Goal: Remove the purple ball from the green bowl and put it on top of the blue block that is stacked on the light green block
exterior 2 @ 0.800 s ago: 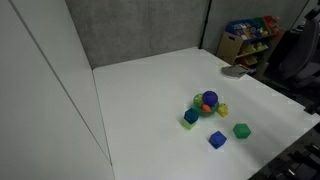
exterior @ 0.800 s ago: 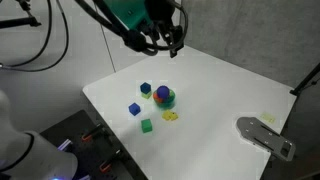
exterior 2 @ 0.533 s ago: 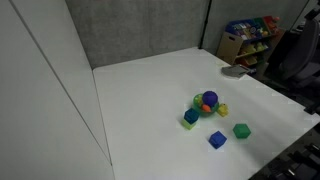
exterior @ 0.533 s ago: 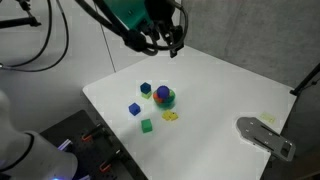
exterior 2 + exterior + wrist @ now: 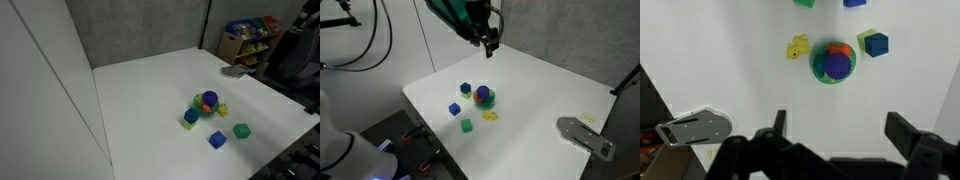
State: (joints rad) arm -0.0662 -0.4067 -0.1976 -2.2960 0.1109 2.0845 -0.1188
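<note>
The purple ball sits in the green bowl with an orange item beside it; both show in the wrist view too, ball and bowl. The blue block stands on the light green block next to the bowl. In an exterior view the stack is left of the ball. My gripper hangs high above the table, open and empty; in the wrist view its fingers are spread well below the bowl.
A second blue cube, a deeper green cube and a small yellow piece lie near the bowl. A grey metal plate lies at the table's far side. A shelf of coloured items stands behind the table.
The arm has moved a little above the table. The ball, bowl and cubes have not moved.
</note>
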